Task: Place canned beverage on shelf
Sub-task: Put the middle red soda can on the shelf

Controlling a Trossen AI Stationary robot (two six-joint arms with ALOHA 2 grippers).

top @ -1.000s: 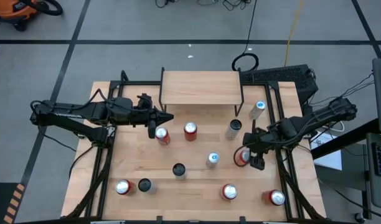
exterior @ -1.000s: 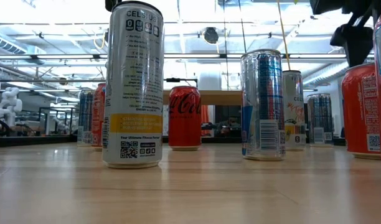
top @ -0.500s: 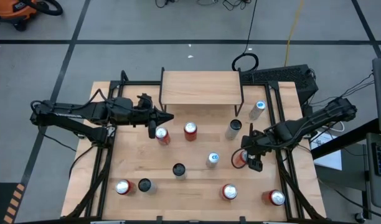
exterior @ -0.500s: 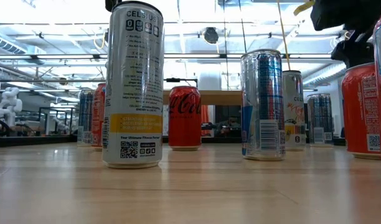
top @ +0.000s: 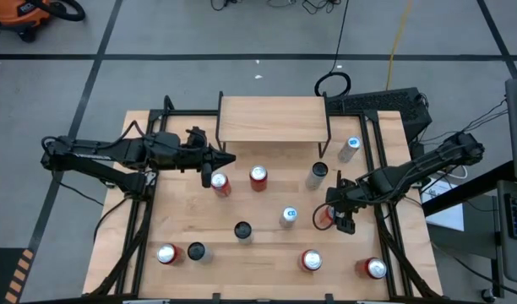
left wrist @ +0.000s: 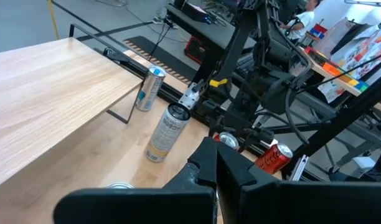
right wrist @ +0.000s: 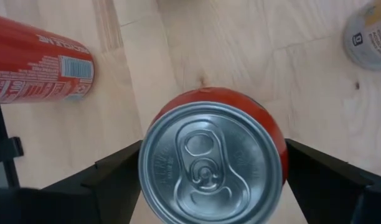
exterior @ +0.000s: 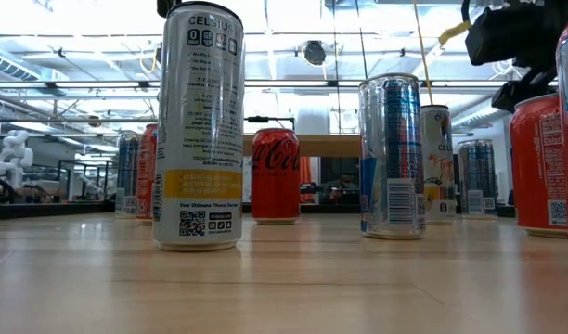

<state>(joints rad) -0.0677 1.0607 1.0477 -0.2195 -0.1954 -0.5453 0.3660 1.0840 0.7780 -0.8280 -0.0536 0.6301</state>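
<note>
The shelf (top: pixel 273 119) stands at the table's far middle, its wooden top bare. A red can (right wrist: pixel 209 165) stands upright on the table at the right; it also shows in the high view (top: pixel 323 217). My right gripper (top: pixel 336 214) is open above it, pointing down. Its fingers (right wrist: pixel 116 180) stand on either side of the can's upper part, and I cannot tell whether they touch it. My left gripper (top: pixel 227 158) is shut and empty, level, by the shelf's left front leg, above another red can (top: pixel 219 183).
Several other cans stand scattered on the table: a red one (top: pixel 258 176), a grey one (top: pixel 317 175), a blue-topped one (top: pixel 352 148), one at the middle (top: pixel 288 216), dark ones (top: pixel 242 230) and several along the near edge (top: pixel 310 259).
My right gripper has come down a little over the red can, so its fingers now stand on either side of it. The can has stayed upright where it was.
</note>
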